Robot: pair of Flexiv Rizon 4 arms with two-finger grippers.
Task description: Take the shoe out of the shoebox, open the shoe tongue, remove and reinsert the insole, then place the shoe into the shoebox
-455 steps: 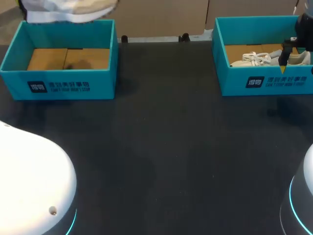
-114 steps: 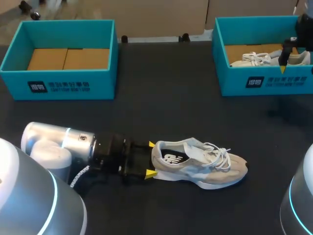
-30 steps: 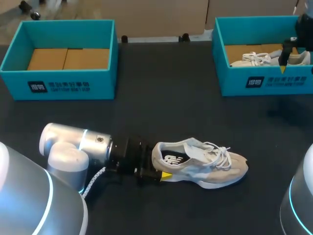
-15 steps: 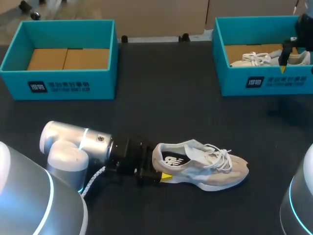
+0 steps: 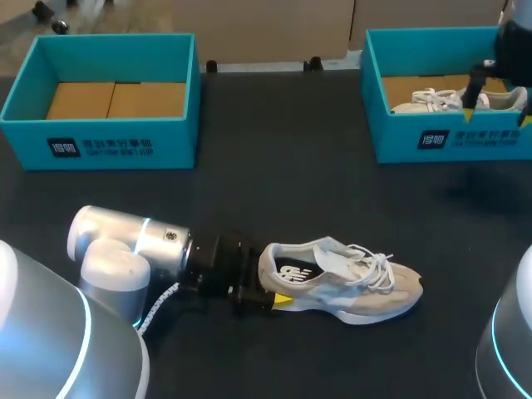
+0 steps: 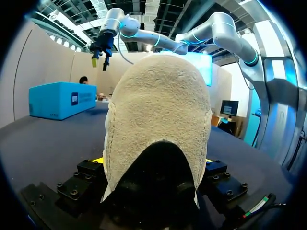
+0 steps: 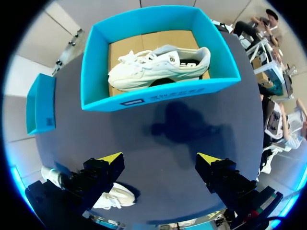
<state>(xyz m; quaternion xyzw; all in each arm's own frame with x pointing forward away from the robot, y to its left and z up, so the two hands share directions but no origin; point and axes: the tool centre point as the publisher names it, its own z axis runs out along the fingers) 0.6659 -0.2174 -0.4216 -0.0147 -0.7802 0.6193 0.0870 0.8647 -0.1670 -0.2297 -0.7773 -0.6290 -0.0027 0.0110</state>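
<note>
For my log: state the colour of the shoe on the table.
Beige shoe; best in the head view.

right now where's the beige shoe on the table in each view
head view: shoe on table, near middle
left wrist view: shoe, heel held in left gripper
right wrist view: shoe, toe peeking beside right gripper
shared landmark: teal shoebox holding second shoe

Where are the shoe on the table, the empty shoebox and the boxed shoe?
shoe on the table (image 5: 366, 291): head view, side of its upper.
empty shoebox (image 5: 100, 148): head view, front wall.
boxed shoe (image 7: 158, 66): right wrist view, side of its upper.
</note>
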